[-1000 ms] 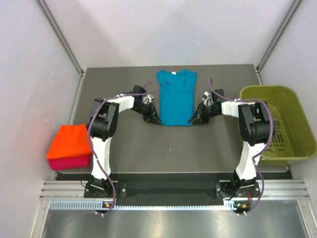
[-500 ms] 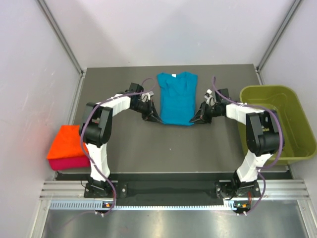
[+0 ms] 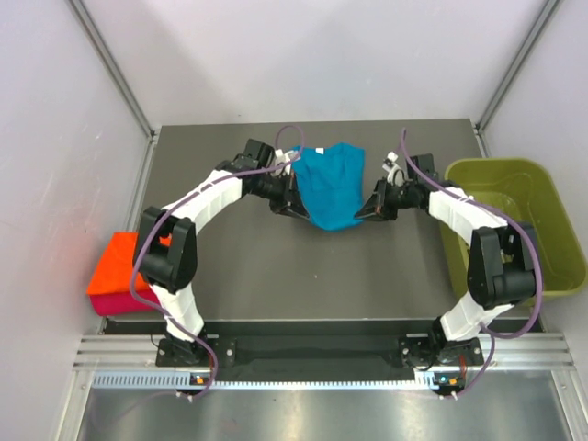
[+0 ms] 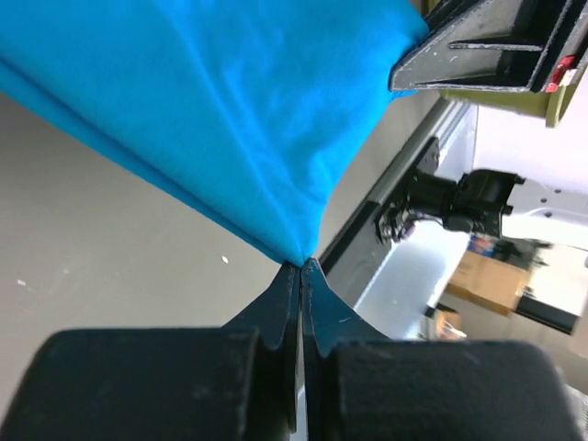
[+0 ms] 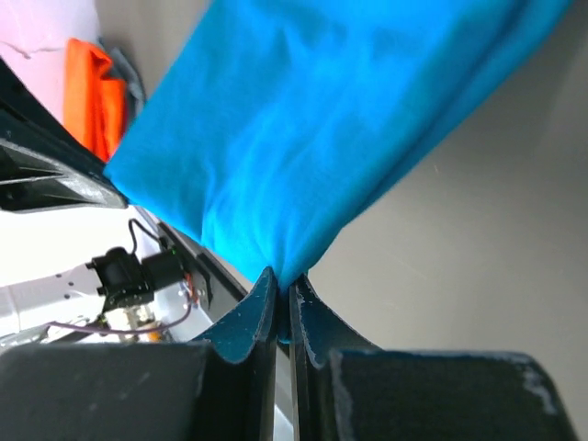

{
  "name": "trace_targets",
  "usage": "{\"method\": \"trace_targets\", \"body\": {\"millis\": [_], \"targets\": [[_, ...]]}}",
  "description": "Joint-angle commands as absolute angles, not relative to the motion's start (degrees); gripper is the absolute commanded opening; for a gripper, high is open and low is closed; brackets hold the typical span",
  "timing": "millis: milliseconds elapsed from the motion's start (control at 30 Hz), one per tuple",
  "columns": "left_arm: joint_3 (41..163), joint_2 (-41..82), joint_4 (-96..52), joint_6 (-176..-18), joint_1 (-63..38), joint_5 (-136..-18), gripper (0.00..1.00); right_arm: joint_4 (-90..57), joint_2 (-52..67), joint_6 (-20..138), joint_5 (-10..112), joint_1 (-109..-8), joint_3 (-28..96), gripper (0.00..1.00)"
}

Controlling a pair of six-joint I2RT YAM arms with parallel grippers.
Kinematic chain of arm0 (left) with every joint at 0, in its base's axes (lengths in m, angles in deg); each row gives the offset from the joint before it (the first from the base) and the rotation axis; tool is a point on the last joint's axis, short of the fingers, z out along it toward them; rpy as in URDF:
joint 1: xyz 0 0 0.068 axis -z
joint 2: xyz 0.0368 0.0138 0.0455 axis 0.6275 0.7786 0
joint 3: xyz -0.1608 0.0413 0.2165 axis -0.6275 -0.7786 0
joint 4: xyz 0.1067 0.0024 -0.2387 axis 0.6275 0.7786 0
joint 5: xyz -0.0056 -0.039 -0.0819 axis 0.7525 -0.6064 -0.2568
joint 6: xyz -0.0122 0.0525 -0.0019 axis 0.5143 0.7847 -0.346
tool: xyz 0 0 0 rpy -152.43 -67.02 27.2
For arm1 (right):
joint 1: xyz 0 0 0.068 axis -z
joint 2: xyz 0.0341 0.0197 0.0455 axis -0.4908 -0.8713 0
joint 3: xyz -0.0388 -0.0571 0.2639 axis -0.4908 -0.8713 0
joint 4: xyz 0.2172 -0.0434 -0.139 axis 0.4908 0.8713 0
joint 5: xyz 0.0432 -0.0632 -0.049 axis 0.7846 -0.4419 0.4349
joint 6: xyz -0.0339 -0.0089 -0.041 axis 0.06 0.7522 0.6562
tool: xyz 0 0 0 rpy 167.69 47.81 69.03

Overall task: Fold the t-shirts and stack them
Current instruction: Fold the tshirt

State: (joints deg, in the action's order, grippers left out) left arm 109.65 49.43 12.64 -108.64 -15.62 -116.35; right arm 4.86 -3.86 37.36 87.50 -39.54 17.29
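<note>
The teal-blue t-shirt (image 3: 333,184) is lifted at its near end above the middle back of the table, sagging between both arms. My left gripper (image 3: 296,204) is shut on its left hem corner (image 4: 299,248). My right gripper (image 3: 365,213) is shut on the right hem corner (image 5: 285,266). The far collar end still rests near the back of the table. An orange t-shirt (image 3: 122,262) lies folded on top of a magenta-pink one (image 3: 124,301) at the table's left edge; the orange one (image 5: 92,87) also shows in the right wrist view.
An olive-green plastic basket (image 3: 533,193) stands at the right edge of the dark table (image 3: 312,276). Grey walls close in the back and sides, with a metal rail along the near edge.
Both grippers have risen and moved toward the back, carrying the teal shirt's near hem up off the table. The shirt now bunches instead of lying flat. The right jaws closed on the cloth.
</note>
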Motion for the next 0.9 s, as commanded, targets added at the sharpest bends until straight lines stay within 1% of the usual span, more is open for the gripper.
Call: {"method": "trace_targets", "body": {"millis": [0,167,300,567,867], "targets": [[115.04,48.80,13.75,-105.78,-16.71,-114.73,0.00,3.02,-3.43,38.76,88.32,-39.15,24.61,0.00],[123.48,53.10,12.43,-106.66,-19.52,-112.70,0.00,1.43,-9.23,38.50,88.05,-37.83,33.30,0.00],[130.42,60.21,11.20,-107.71,-20.85,-112.79,0.00,-1.02,-14.77,38.06,87.53,-36.60,39.29,0.00],[146.14,73.40,8.04,-108.51,-21.37,-109.28,0.00,-4.63,-27.50,38.32,86.99,-36.25,52.72,0.00],[157.41,81.05,2.33,-108.51,-21.99,-106.29,0.00,-7.26,-36.83,37.53,86.12,-35.72,64.77,0.00]]}}
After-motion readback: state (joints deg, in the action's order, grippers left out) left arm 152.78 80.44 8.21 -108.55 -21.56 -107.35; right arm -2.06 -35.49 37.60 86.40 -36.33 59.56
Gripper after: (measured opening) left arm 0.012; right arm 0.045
